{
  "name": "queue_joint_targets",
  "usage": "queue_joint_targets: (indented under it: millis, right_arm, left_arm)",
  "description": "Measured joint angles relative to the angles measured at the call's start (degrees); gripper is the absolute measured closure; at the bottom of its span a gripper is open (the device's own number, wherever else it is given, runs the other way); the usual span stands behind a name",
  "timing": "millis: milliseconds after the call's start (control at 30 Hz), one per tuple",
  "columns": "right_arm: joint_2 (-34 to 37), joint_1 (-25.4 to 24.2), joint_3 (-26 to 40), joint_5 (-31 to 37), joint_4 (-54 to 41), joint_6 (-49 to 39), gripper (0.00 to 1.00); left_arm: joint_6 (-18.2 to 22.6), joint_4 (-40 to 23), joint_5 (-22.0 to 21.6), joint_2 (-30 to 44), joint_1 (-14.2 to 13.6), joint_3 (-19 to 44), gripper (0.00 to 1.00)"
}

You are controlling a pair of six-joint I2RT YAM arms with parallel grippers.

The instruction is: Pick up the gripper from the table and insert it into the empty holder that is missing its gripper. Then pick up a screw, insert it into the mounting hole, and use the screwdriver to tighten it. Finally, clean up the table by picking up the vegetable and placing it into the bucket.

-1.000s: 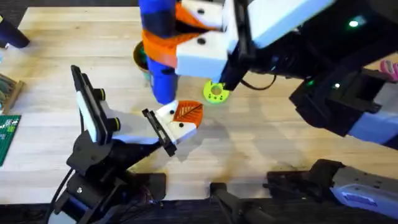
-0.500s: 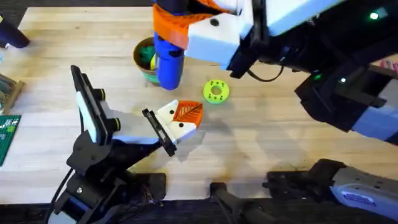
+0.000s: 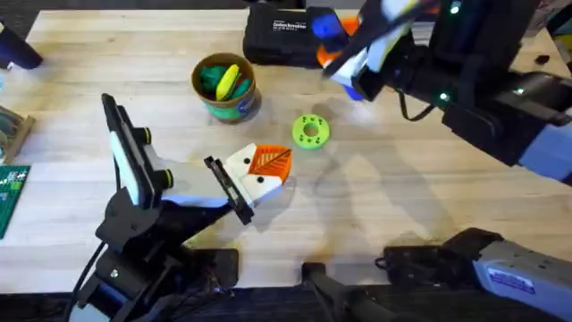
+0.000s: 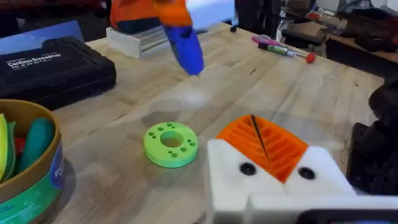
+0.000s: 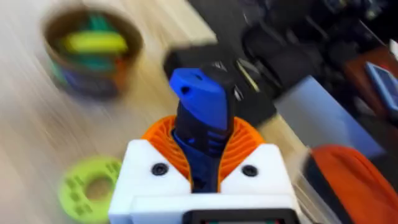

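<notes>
My right gripper (image 3: 350, 52) is up at the back right, shut on the blue screwdriver (image 3: 332, 36), which stands between its orange pads in the right wrist view (image 5: 202, 124). The left wrist view has the screwdriver (image 4: 185, 45) hanging above the table. My left gripper (image 3: 264, 172) rests low mid-table with its fingers together. Its white holder block (image 4: 230, 180) carries the orange ribbed gripper (image 4: 277, 146), with two dark screw heads in the white faces. The bucket (image 3: 207, 100) holds a green vegetable (image 4: 34, 140) and a yellow toy.
A lime-green disc (image 3: 310, 131) lies between the bucket and my right arm, close to the left fingers (image 4: 170, 144). A black case (image 3: 279, 34) sits at the back edge. A green circuit board (image 3: 9, 192) lies at the far left.
My right arm has swung the screwdriver up and away from over the holder, past the bucket, toward the back right near the black case. The left arm has stayed still.
</notes>
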Motion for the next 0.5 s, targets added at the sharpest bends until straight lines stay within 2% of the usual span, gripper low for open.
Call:
queue_joint_targets:
  millis: [100,267,500]
  right_arm:
    - [2.06,-1.7,0.0,7.02,-5.84,-10.54,0.848]
    - [9.4,-5.57,0.0,14.81,-8.28,-21.41,0.848]
    - [17.24,-7.71,0.0,17.9,-8.73,-31.61,0.848]
  left_arm:
    - [0.0,0.0,0.0,0.0,0.0,0.0,0.988]
    - [0.0,0.02,0.0,0.0,0.0,0.0,0.988]
    - [0.0,0.0,0.0,0.0,0.0,0.0,0.988]
